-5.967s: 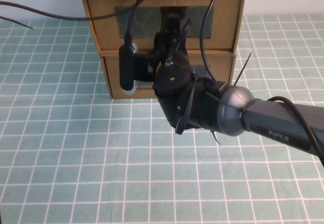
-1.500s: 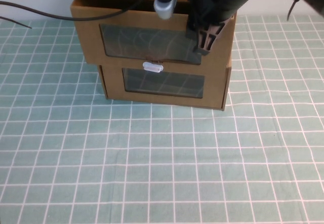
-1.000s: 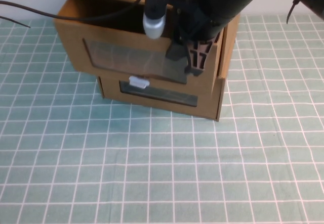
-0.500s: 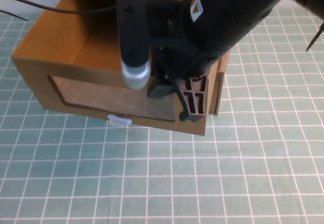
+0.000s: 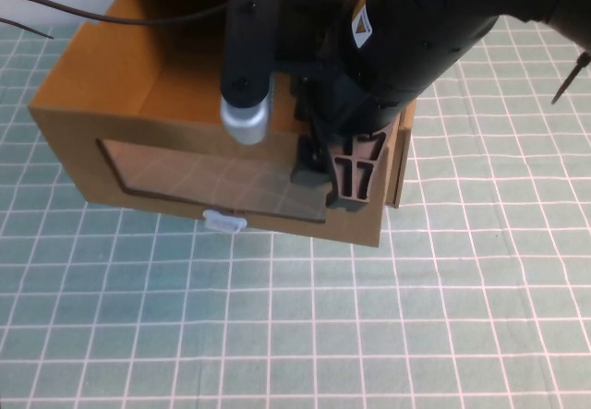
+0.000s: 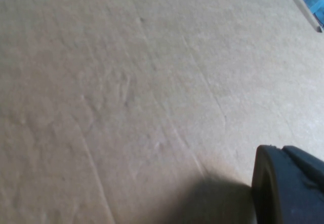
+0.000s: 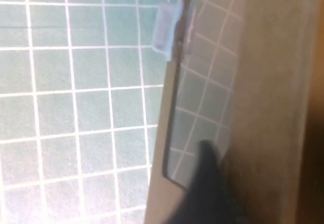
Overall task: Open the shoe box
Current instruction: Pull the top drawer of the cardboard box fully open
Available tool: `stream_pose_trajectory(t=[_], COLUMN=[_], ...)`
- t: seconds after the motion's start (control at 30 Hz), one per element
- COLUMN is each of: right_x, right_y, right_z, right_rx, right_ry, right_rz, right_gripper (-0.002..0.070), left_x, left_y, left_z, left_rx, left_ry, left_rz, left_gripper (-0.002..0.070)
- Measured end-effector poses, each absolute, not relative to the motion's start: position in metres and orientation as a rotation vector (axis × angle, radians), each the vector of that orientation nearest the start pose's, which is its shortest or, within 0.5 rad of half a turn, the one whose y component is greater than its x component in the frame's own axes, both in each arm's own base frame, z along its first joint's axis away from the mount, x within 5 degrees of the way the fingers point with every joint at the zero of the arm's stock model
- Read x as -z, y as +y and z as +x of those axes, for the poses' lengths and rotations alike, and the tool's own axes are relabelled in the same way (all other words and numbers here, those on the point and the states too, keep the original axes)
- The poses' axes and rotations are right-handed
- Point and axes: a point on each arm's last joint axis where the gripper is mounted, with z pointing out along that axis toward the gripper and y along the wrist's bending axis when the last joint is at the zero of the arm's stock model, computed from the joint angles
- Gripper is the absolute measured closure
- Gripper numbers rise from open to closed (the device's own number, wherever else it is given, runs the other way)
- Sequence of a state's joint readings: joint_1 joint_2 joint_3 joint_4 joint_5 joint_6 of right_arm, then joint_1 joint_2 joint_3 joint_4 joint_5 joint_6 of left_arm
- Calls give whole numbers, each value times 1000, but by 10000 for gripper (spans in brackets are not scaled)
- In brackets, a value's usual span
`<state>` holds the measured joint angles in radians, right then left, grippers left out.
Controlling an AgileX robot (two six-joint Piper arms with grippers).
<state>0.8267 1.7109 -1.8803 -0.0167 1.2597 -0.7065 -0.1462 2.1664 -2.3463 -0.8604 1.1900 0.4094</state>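
Note:
The cardboard shoe box [image 5: 102,77] stands at the back of the mat with its windowed upper drawer slid out toward me. A white pull tab [image 5: 224,220] sits on the drawer's lower edge. My right gripper [image 5: 332,171] is at the drawer's right end, open, with both fingers in front of the panel. In the right wrist view I see the tab [image 7: 169,29], the window [image 7: 202,107] and one dark finger [image 7: 207,183]. The left wrist view shows only plain cardboard [image 6: 126,82] close up and one finger [image 6: 288,188].
A green checked mat [image 5: 277,335] covers the table in front of and beside the box. The right arm's silver-tipped wrist camera [image 5: 247,67] hangs over the box opening. A black cable [image 5: 55,14] runs in from the back left.
Over the last second the upper drawer has stayed out toward me, hiding the drawer under it. The right gripper's fingers have come a little closer together on the upper drawer's right end.

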Motion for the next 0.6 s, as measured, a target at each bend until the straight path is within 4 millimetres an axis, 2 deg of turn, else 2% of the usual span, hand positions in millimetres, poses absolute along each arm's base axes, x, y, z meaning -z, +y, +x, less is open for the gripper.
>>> stream_pose_trajectory(t=[0.1,0.27,0.4,0.6], right_x=[-404,-414,-444,-482], right_y=[270,274,263,236], right_z=[248,243,235,220], right_rx=[-48,-153,-158,-128], right_ry=[1855,1793,1693,1646], right_rz=[-1774,-1705,-1578,-1377], right_gripper=[181,155,153,153], left_x=[-378,-381,-385,-392], left_y=[-132,-132,-132,-131], left_z=[459,459,460,458], left_rx=[974,968,952,914], left_ry=[2171,2161,2150,2138], left_rz=[557,566,587,611], left_gripper=[681,681,681,681])
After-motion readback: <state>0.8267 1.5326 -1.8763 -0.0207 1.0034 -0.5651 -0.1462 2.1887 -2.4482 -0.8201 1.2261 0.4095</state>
